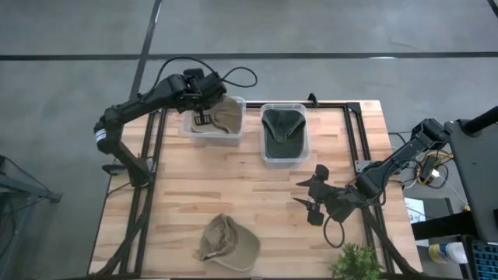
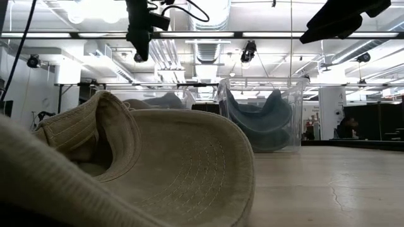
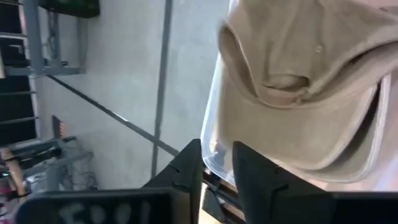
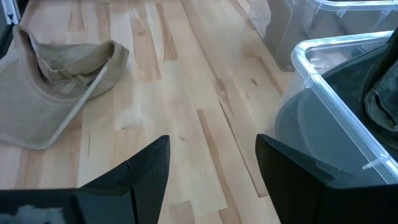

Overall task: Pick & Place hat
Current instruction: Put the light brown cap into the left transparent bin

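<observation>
A tan hat [image 1: 226,117] [image 3: 305,81] lies inside the left clear bin [image 1: 191,129] at the table's far edge. My left gripper [image 1: 202,118] [image 3: 217,155] hangs above that bin's left part, high over it in the low view [image 2: 137,50]. Its fingers are a narrow gap apart and hold nothing. A dark green hat [image 1: 282,126] [image 4: 373,81] fills the right clear bin [image 1: 266,152]. A second tan hat [image 1: 228,243] [image 4: 56,81] rests crown-down on the wood near the near edge. My right gripper [image 1: 311,201] [image 4: 211,162] hovers part open to the right of it.
A small green plant [image 1: 358,263] stands at the table's near right corner. Black frame rails [image 1: 354,132] run along the table's right and left sides. Bare wood [image 1: 233,179] lies between the bins and the near hat, which fills the low view's foreground [image 2: 158,164].
</observation>
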